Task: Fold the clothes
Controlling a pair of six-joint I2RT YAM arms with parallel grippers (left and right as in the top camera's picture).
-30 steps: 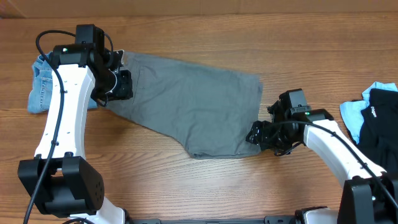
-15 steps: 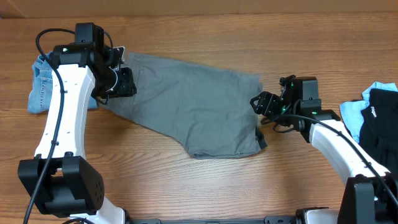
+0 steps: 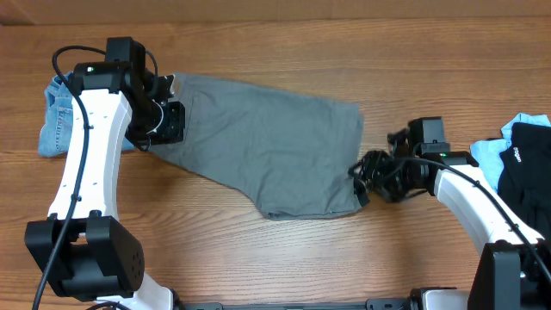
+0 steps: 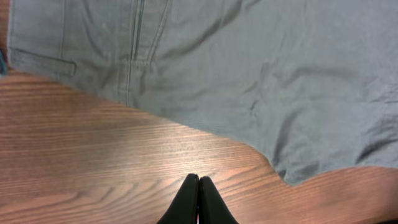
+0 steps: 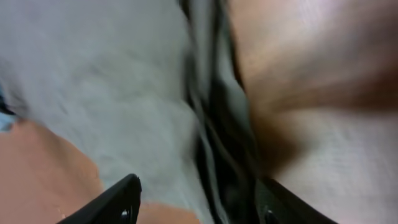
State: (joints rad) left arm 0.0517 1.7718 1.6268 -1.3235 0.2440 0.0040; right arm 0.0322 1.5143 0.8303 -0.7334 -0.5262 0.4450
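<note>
The clothes, a large pair of grey shorts point(image 3: 267, 146), lie spread flat across the middle of the table. My left gripper point(image 3: 165, 129) hovers at their left edge. In the left wrist view its fingers point(image 4: 199, 183) are shut tip to tip over bare wood, with the grey shorts point(image 4: 249, 68) lying just beyond and nothing held. My right gripper point(image 3: 362, 176) is at the shorts' right hem. In the blurred right wrist view it point(image 5: 198, 196) stands open, the grey fabric point(image 5: 112, 93) and its dark hem edge running between the two fingers.
Small blue denim shorts point(image 3: 56, 116) lie at the far left, behind the left arm. A light-blue garment point(image 3: 486, 159) and a black one point(image 3: 525, 176) are piled at the right edge. Bare wood runs along the front of the table.
The right gripper rose from the hem's lower corner, then came down onto the right hem, its jaws narrowing. That corner now shows a small turned-up fold. The left gripper closed almost in place.
</note>
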